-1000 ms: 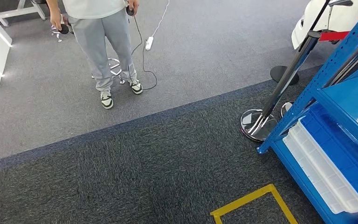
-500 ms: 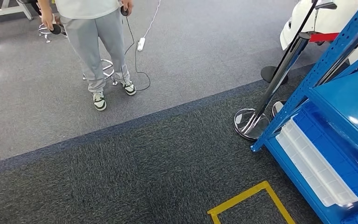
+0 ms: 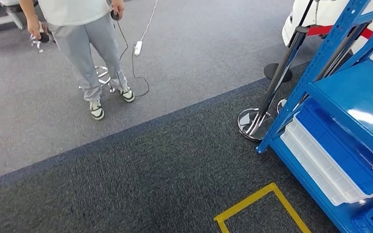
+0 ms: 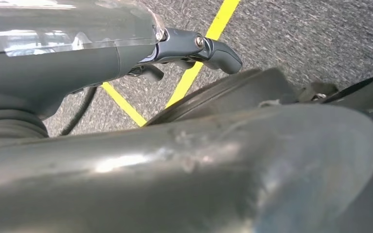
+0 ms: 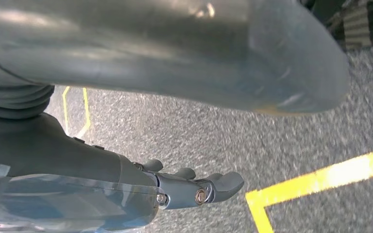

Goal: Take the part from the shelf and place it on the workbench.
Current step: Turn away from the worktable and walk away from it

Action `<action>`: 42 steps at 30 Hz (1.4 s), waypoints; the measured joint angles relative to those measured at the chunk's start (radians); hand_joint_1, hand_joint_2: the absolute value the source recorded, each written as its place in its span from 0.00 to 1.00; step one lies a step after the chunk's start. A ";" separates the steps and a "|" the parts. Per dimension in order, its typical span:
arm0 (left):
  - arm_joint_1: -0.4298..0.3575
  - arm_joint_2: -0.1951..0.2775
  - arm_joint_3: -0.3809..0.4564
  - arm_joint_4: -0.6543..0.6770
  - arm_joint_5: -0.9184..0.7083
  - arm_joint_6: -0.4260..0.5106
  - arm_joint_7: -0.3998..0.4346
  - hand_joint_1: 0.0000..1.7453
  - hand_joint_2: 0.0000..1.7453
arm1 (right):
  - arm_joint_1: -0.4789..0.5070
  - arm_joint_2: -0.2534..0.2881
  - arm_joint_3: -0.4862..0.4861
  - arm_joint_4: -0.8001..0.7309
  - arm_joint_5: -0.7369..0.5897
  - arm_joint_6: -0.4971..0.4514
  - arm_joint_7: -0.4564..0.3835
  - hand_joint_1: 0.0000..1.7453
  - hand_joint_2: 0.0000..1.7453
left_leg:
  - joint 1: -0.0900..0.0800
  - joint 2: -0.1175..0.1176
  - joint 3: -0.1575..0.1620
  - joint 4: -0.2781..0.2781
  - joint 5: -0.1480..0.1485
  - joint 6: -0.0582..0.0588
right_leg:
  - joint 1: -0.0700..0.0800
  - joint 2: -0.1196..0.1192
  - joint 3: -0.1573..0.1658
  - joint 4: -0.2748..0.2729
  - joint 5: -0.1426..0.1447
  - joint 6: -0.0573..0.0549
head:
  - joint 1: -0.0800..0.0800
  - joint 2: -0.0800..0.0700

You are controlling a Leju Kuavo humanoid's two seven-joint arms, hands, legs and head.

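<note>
Both hands: left hand (image 4: 194, 48) and right hand (image 5: 194, 187) hang over the carpet, fingers loosely apart, holding nothing.
Near: yellow floor tape (image 3: 262, 204).
Right: blue shelf (image 3: 354, 97) with a white tray (image 3: 315, 167); the part itself cannot be made out.
Far left: person (image 3: 85, 39).
Risk: stanchion (image 3: 267, 92) beside the shelf post could be clipped while approaching.

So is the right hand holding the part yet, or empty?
Empty. In the right wrist view the right hand hangs over the dark carpet with its fingers extended and nothing between them.
</note>
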 joint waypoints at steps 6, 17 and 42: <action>0.004 0.010 0.003 0.000 0.004 -0.012 -0.006 0.00 0.00 | -0.001 0.008 0.001 0.000 0.012 -0.005 -0.003 0.00 0.00 | 0.004 -0.013 -0.053 0.115 -0.015 0.000 | 0.004 0.026 -0.002 0.005 0.000 -0.004 | -0.001 0.000; 0.005 0.022 0.012 0.000 0.019 -0.018 -0.009 0.00 0.00 | -0.003 0.019 0.005 0.000 0.030 -0.007 -0.002 0.00 0.00 | 0.002 -0.017 0.037 -0.111 0.080 0.045 | 0.004 0.014 -0.071 0.142 -0.086 0.041 | 0.003 0.000; 0.002 0.032 0.020 0.000 -0.002 -0.034 -0.005 0.00 0.00 | -0.006 0.008 -0.007 0.000 0.015 0.024 0.016 0.00 0.00 | -0.006 -0.038 0.041 -0.093 0.057 0.023 | 0.012 0.040 -0.008 0.001 0.011 0.011 | 0.000 0.000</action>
